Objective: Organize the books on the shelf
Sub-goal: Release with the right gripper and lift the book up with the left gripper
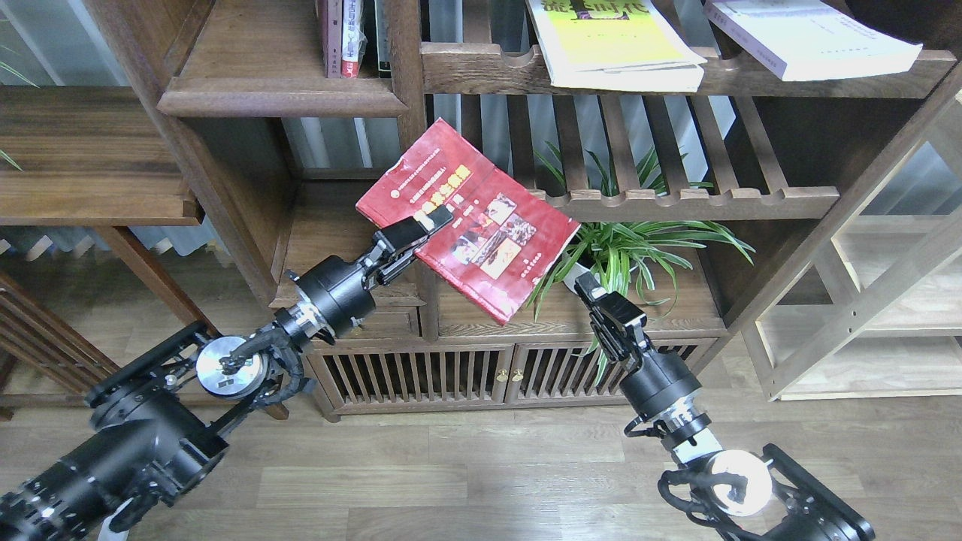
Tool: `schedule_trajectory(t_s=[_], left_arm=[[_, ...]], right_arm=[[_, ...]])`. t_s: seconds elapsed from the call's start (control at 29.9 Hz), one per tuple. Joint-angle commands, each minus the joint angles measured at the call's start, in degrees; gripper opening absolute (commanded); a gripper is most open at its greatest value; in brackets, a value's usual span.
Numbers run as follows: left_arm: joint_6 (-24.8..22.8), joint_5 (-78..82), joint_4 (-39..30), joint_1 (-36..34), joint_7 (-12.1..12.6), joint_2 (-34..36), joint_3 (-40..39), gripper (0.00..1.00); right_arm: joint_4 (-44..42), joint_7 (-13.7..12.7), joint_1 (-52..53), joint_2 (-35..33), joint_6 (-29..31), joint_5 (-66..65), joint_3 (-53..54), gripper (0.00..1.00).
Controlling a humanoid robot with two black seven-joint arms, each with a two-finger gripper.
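My left gripper (425, 225) is shut on the left edge of the red book (481, 218), which has a yellow title and a cover photo. It holds the book tilted in the air in front of the bookcase's upright post. My right gripper (580, 282) is empty, just below the book's lower right corner and not touching it. The solid dark-brown shelf (282, 98) with a moulded front edge is at the upper left, with several upright books (349, 37) at its right end. The yellow-green book (609, 45) and the white-lavender book (808, 37) lie on the top slatted rack.
The upright post (409, 113) separates the shelf from the slatted racks (691, 199). A green spider plant (646, 244) stands behind my right gripper. A low cabinet with slatted doors (466, 372) is below. Pale light-wood shelving (887, 300) is at the right.
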Motion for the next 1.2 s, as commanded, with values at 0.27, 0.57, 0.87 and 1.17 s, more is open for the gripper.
schedule_trajectory(t_s=[0.27, 0.57, 0.87, 1.17], left_arm=[[0.0, 5.4, -10.8, 0.4, -0.1, 13.6, -0.9, 0.0], [0.0, 13.3, -24.4, 2.3, 0.1, 26.2, -11.3, 0.0], [0.0, 14.4, -28.5, 2.7, 0.5, 37.8, -18.5, 0.0], [0.0, 14.6, -28.6, 2.7, 0.7, 41.0, -27.6, 0.0]], right_arm=[[-0.5, -0.1, -0.1, -0.3, 0.0, -0.3, 1.4, 0.91], [-3.4, -0.1, 0.5, -3.2, 0.0, -0.4, 1.3, 0.95], [-6.2, -0.1, 0.7, -4.7, 0.0, -0.5, 1.2, 0.97], [-7.6, -0.2, 0.7, -5.6, 0.0, -0.7, 0.9, 0.98]])
